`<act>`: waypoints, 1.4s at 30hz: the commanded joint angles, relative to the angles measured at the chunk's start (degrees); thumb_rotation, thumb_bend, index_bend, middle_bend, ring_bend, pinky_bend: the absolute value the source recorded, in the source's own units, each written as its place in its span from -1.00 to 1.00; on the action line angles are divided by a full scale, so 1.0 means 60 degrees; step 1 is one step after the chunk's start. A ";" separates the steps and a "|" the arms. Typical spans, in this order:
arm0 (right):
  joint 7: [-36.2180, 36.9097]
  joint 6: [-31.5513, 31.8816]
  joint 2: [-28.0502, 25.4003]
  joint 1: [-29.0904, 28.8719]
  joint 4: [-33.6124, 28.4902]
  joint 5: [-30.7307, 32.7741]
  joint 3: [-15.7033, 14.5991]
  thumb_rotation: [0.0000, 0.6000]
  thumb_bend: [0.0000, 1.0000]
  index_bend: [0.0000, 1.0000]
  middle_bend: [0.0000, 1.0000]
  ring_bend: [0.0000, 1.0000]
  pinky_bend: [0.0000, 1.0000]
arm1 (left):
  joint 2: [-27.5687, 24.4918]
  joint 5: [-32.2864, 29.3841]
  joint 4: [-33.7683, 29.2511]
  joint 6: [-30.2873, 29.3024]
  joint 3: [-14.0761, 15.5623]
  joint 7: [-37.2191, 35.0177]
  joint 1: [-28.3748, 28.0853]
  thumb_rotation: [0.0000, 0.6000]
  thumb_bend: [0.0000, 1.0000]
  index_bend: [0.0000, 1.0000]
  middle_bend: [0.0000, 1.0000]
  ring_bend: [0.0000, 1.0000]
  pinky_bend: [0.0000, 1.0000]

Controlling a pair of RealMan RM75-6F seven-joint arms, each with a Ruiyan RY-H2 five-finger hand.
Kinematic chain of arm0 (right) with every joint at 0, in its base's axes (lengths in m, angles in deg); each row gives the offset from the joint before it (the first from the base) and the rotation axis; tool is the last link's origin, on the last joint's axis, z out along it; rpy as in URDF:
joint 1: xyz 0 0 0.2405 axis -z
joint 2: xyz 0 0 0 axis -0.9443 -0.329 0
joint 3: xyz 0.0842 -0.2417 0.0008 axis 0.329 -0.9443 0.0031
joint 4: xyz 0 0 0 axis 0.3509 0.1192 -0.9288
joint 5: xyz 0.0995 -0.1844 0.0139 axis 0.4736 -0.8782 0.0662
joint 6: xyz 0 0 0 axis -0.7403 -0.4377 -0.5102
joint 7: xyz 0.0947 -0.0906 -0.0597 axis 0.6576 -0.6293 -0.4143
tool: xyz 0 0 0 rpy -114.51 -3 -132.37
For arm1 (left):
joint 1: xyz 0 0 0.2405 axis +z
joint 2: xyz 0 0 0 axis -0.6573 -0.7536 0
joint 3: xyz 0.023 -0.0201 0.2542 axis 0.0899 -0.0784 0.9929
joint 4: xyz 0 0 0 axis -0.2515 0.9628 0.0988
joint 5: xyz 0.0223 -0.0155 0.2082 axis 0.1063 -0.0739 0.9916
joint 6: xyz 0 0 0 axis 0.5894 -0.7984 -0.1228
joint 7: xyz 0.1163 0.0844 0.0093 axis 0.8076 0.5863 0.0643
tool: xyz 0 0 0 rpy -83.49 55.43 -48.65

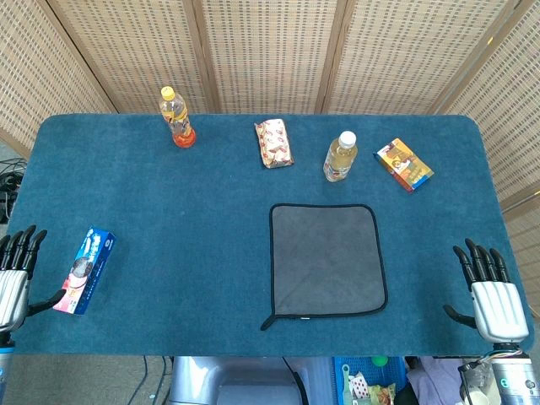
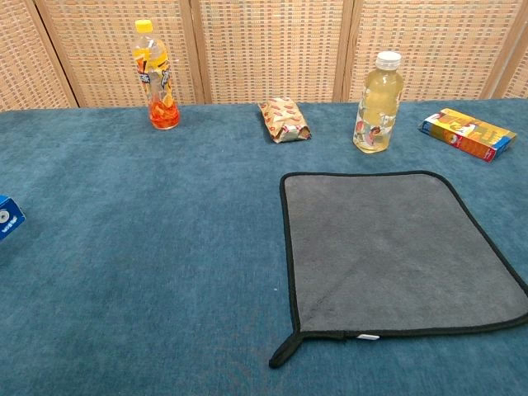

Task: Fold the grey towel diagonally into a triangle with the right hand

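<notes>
A grey towel point(image 1: 327, 260) with a black hem lies flat and unfolded on the blue table, right of centre; the chest view shows the grey towel point(image 2: 388, 247) with a small loop tag at its near left corner. My right hand point(image 1: 489, 295) is held above the table's right front edge, palm down, fingers spread, well to the right of the towel and holding nothing. At the left front edge my left hand point(image 1: 15, 278) is likewise open and empty. Neither hand appears in the chest view.
Along the back stand an orange-drink bottle point(image 1: 176, 117), a snack packet point(image 1: 274, 143), a pale-drink bottle point(image 1: 340, 157) just behind the towel, and a yellow box point(image 1: 404, 164). A blue biscuit box point(image 1: 84, 270) lies beside my left hand. The blue table point(image 1: 186, 219) carries them all.
</notes>
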 commanded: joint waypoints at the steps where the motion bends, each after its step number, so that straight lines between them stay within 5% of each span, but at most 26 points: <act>1: 0.0006 -0.0014 -0.0003 0.0001 -0.0003 -0.0001 -0.0011 1.00 -1.00 -1.00 -1.00 -1.00 -1.00 | -0.0007 0.0016 -0.0006 -0.0023 0.0008 -0.0003 0.0013 1.00 -0.71 -1.00 -1.00 -1.00 -1.00; 33: -0.0145 -0.0051 0.0043 -0.0036 -0.0113 -0.0326 -0.0182 1.00 -1.00 -1.00 -1.00 -1.00 -1.00 | -0.0067 0.0001 -0.0054 -0.0062 -0.0023 -0.0113 0.0031 1.00 -0.71 -1.00 -1.00 -1.00 -1.00; 42: -0.0592 -0.0324 0.0057 -0.0078 -0.0580 -0.0803 -0.0599 1.00 -1.00 -0.94 -1.00 -1.00 -1.00 | -0.0120 0.0011 -0.0093 -0.0098 -0.0037 -0.0201 0.0043 1.00 -0.71 -1.00 -1.00 -1.00 -1.00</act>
